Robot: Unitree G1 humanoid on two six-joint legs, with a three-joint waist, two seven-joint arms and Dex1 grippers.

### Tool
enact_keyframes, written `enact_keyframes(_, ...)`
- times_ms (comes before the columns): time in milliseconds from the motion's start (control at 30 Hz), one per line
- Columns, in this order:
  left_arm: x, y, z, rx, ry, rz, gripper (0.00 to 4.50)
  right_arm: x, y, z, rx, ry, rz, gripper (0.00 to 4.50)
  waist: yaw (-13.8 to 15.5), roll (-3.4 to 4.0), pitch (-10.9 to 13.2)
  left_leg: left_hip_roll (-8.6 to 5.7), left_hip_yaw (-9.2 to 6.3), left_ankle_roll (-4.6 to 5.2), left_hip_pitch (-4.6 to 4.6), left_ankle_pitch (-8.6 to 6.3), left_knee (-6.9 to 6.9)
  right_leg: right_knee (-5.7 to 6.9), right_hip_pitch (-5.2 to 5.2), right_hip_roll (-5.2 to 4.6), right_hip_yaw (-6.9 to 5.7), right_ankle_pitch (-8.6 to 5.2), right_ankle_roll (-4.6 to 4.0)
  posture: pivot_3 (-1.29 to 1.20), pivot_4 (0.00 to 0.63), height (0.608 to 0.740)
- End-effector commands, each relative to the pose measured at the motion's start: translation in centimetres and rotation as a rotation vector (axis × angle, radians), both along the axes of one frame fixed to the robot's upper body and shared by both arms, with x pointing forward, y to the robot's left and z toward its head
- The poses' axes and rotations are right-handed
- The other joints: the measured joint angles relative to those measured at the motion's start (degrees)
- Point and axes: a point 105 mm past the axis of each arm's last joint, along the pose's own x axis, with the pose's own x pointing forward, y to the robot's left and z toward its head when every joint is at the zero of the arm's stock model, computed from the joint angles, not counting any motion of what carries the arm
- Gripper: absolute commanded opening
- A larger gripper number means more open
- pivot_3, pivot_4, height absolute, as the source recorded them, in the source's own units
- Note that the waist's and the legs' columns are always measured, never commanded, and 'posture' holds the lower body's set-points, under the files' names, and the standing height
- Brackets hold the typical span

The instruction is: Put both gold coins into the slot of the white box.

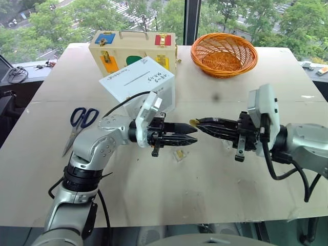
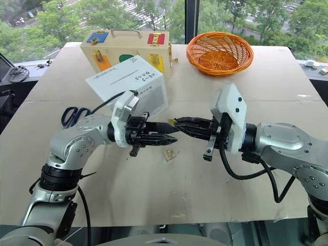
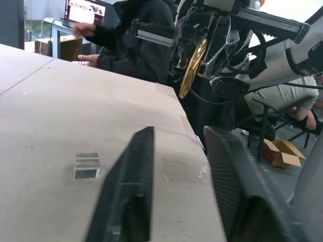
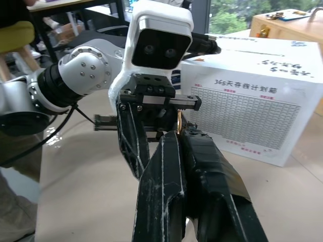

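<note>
My right gripper is shut on one gold coin, which stands on edge at its fingertips above the table's middle. In the left wrist view the coin shines ahead of the left fingers. Facing it tip to tip, my left gripper is open with nothing between its fingers. The white box stands tilted just behind the left gripper, its slot on the upturned face beside black handwriting. On the table under the left gripper lies a small clear holder with a yellow glint; I cannot tell if it is a coin.
A cream wooden case with coloured latches stands behind the white box, and an orange basket is at the back right. Scissors lie at the left. Another clear holder rests on the table. A person sits beyond the table edge.
</note>
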Motion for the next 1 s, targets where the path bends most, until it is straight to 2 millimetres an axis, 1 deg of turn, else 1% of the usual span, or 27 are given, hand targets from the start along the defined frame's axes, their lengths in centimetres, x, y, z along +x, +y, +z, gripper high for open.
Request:
enact_keyframes(33, -0.2, -0.1, 1.5, -0.033, -0.052, -0.018, 1.72, -0.4, 0.1, 0.6, 0.001, -0.021, 0.018, 0.0, 0.0, 0.0, 0.0, 0.0, 0.01, 0.0, 0.0, 0.0, 0.0, 0.0, 0.0, 0.0, 0.0, 0.0, 0.0, 0.0, 0.15, 0.74)
enact_keyframes(267, 1.0, 0.3, 2.3, -0.053, -0.05, 0.027, 1.72, -0.4, -0.5, 0.2, -0.02, -0.002, 0.015, 0.0, -0.1, 0.0, 0.0, -0.01, -0.01, 0.0, 0.02, 0.0, 0.01, 0.02, 0.0, 0.0, -0.01, 0.0, 0.0, 0.0, 0.15, 0.74)
enact_keyframes(500, 0.9, 0.0, 2.8, -0.066, -0.047, 0.016, 1.72, -0.4, -0.7, 0.0, -0.028, 0.001, 0.015, 0.0, -0.1, 0.0, 0.0, -0.01, -0.01, 0.0, 0.0, 0.0, 0.01, 0.01, -0.01, 0.0, -0.01, 0.09, 0.15, 0.0, 0.15, 0.74)
enact_keyframes(533, 0.8, -0.1, 2.9, -0.067, -0.047, 0.014, 1.2, -0.4, -0.8, 0.0, -0.028, 0.001, 0.015, 0.0, -0.1, 0.0, 0.0, -0.01, -0.01, 0.0, 0.0, 0.0, 0.01, 0.01, -0.01, 0.0, -0.01, 0.09, 0.15, 0.0, 0.15, 0.74)
enact_keyframes(567, 0.7, -0.1, 2.9, -0.067, -0.049, 0.006, 0.99, -0.4, -0.8, -0.1, -0.028, 0.002, 0.015, 0.0, -0.1, 0.0, 0.0, -0.01, 0.0, 0.0, 0.0, 0.0, 0.01, 0.01, -0.01, 0.0, -0.01, 0.09, 0.15, 0.0, 0.15, 0.74)
enact_keyframes(833, 0.7, -0.4, 3.0, -0.063, -0.048, -0.009, 0.99, -0.5, -0.8, -0.3, -0.03, 0.005, 0.017, 0.0, -0.1, 0.0, 0.0, -0.01, 0.0, 0.0, 0.0, 0.0, 0.01, 0.02, -0.01, 0.0, -0.01, 0.09, 0.15, 0.0, 0.15, 0.74)
enact_keyframes(867, 0.7, -0.5, 3.0, -0.063, -0.047, -0.011, 0.57, -0.5, -0.8, -0.4, -0.03, 0.005, 0.018, 0.0, -0.1, 0.0, 0.0, -0.01, 0.0, 0.0, 0.0, 0.0, 0.02, 0.02, -0.01, 0.0, -0.01, 0.09, 0.15, 0.0, 0.15, 0.74)
enact_keyframes(900, 0.6, -0.5, 3.0, -0.063, -0.044, -0.017, 0.46, -0.5, -0.8, -0.4, -0.029, 0.006, 0.018, 0.0, 0.0, 0.0, 0.0, -0.01, 0.0, 0.0, 0.0, 0.0, 0.02, 0.02, -0.01, 0.0, -0.01, 0.09, 0.15, 0.0, 0.15, 0.74)
enact_keyframes(933, 0.6, -0.5, 3.0, -0.061, -0.042, -0.023, 0.11, -0.5, -0.8, -0.4, -0.028, 0.006, 0.019, 0.0, 0.0, 0.0, 0.0, -0.01, 0.0, 0.0, -0.01, 0.0, 0.02, 0.02, -0.01, 0.0, -0.02, 0.09, 0.15, 0.0, 0.15, 0.74)
enact_keyframes(1000, 0.5, -0.6, 3.0, -0.059, -0.041, -0.031, 0.04, -0.5, -0.8, -0.4, -0.027, 0.005, 0.019, 0.0, -0.1, 0.0, 0.0, -0.01, 0.0, 0.0, 0.0, 0.0, 0.02, 0.02, -0.01, 0.0, -0.01, 0.09, 0.16, 0.0, 0.15, 0.74)
